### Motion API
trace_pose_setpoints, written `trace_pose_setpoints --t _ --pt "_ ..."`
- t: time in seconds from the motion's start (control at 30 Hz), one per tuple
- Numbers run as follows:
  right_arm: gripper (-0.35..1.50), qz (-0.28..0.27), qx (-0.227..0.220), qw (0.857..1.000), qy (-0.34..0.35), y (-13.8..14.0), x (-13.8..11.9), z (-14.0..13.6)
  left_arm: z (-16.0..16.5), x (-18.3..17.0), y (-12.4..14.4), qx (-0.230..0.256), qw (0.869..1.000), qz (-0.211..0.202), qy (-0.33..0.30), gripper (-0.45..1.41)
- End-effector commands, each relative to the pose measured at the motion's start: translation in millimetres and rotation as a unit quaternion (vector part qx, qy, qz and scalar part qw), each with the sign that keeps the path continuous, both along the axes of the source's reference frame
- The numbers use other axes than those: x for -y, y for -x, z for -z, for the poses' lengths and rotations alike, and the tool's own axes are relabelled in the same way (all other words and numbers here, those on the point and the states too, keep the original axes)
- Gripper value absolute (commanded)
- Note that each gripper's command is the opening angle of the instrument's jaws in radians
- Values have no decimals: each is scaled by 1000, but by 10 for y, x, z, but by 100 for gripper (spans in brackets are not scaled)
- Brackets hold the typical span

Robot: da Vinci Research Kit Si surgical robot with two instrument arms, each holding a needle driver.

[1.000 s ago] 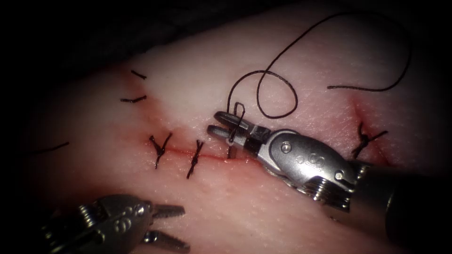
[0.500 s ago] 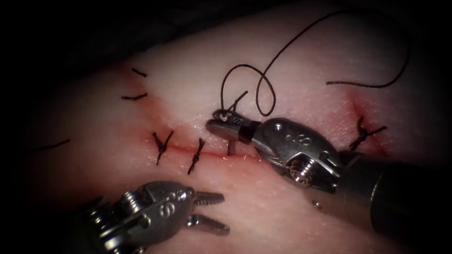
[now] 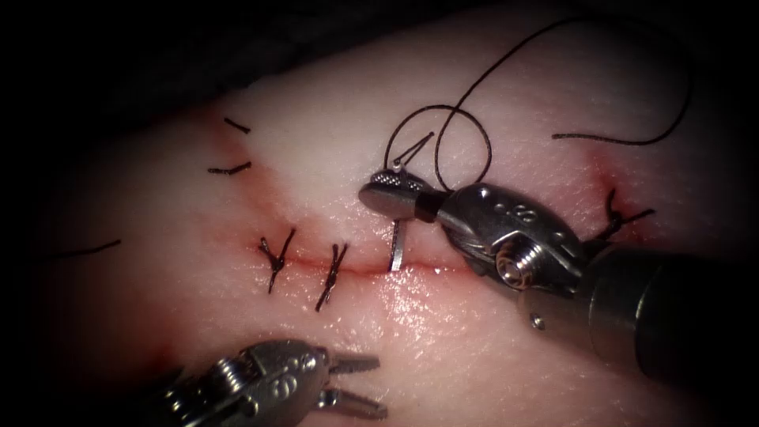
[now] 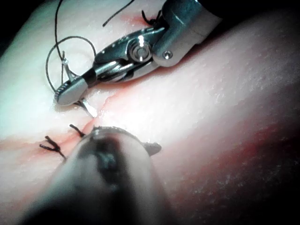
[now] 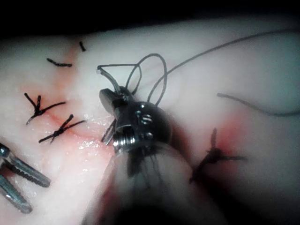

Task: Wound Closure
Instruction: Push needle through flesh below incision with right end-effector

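The needle [image 3: 398, 237] is gripped near its swaged end by the right tool [image 3: 393, 194], whose jaws are clenched on it just above the cut [image 3: 371, 267]. Its pointed part hangs below the jaws, with the tip at the cut's line — whether it sits in the tissue [image 3: 443, 332] cannot be told. Stiff, thin and slippery, it is best taken on the body, not the tip. The limp thread [image 3: 466, 126] loops behind. The left tool [image 3: 352, 383] is held released and empty, well below the cut.

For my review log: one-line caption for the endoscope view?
Right tool grips needle, whose point enters tissue at cut; left tool open, empty; thread loops above.
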State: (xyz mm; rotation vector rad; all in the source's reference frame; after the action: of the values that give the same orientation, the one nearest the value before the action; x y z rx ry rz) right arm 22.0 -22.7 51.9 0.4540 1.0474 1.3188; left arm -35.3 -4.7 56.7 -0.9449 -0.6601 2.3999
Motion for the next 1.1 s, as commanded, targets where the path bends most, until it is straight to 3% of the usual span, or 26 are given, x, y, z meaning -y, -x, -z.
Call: trace_pose_setpoints --t 0.03,0.23,0.63,1.1 --pt "-35 -8 -6 1000 -10 -13 -12 0 -4 -8 5 1 1000 0 2 14" --pt "-35 -52 -23 996 -72 -16 -13 0 -5 -6 6 -1 1000 2 2 14" --pt "-35 -76 -65 980 -174 -28 -7 2 -5 -4 0 2 1000 -1 1 12" --pt "-35 -69 -90 965 -236 -55 25 41 -5 -3 -3 4 1000 -3 0 7"
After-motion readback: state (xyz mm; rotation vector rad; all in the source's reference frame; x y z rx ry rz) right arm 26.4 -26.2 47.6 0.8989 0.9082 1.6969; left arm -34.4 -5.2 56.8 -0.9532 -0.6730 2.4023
